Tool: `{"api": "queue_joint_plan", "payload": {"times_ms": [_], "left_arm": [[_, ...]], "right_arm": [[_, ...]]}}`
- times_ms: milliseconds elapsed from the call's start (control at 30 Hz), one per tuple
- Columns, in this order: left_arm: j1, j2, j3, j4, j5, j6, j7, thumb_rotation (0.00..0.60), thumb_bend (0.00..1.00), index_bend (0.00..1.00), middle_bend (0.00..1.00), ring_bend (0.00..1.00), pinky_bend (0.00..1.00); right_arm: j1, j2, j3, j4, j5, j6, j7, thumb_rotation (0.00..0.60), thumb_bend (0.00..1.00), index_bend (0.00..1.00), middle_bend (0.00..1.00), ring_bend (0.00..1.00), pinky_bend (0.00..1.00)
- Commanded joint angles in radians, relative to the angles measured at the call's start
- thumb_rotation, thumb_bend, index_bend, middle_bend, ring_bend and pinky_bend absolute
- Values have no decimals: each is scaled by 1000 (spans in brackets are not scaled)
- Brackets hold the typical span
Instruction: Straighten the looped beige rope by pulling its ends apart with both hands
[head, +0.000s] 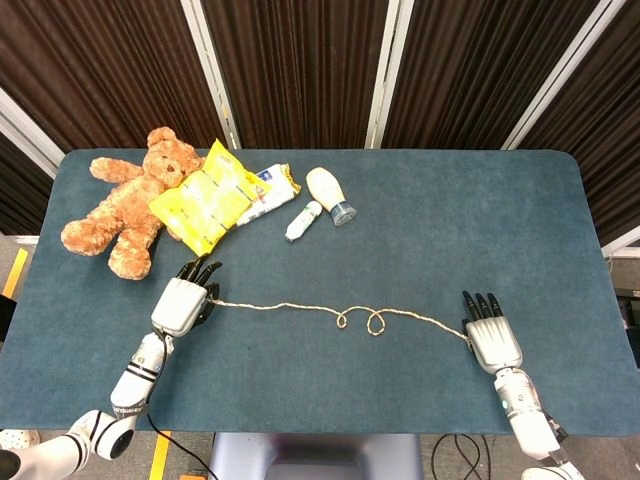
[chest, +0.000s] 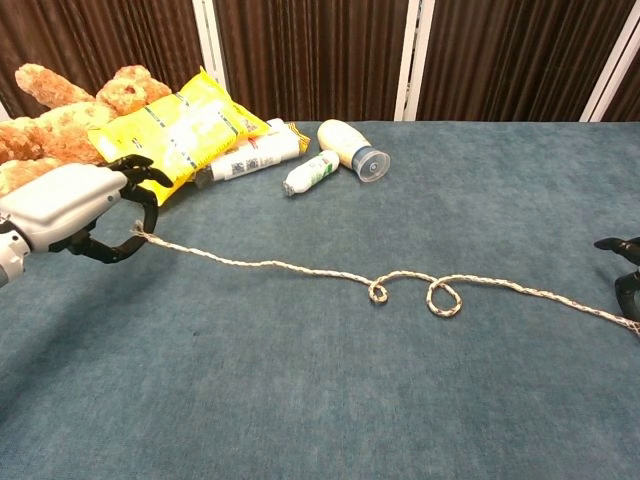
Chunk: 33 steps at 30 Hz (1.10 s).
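Left hand (chest: 75, 210) pinches one end of the twice-looped beige rope (chest: 410, 285); right hand (head: 492, 335) is closing on the other end; blue felt table (head: 450, 230)

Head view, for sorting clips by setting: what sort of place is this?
Probably a lab or test room, not a home: a blue felt-covered table, dark ribbed wall panels with white strips behind it, and yellow floor tape beside it.
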Motion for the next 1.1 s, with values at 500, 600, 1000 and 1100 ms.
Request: {"api": "queue_joint_plan", "payload": {"times_ms": [500,600,1000,1100], "left_arm": [[3,13,-6,-4,-2,5,0,600,504,686,160,25,188],[8,26,-6,-8,1,13,0,600,504,686,160,25,189],[49,92,7,2,-1,47,-25,600,504,685,162,25,189],[66,105,9,16,-8,54,-48,600,503,685,164,25,188]], "right_arm": [[10,11,-8,2,0,22,26,600,536,787,90,0,0],[10,46,-4,-18,-10,33,60,600,547,795,96,0,0],[1,165,43,-31,25,50,199,600,546,811,100,0,0],[0,178,48,-15,38,45,223,600,546,811,100,0,0]]}}
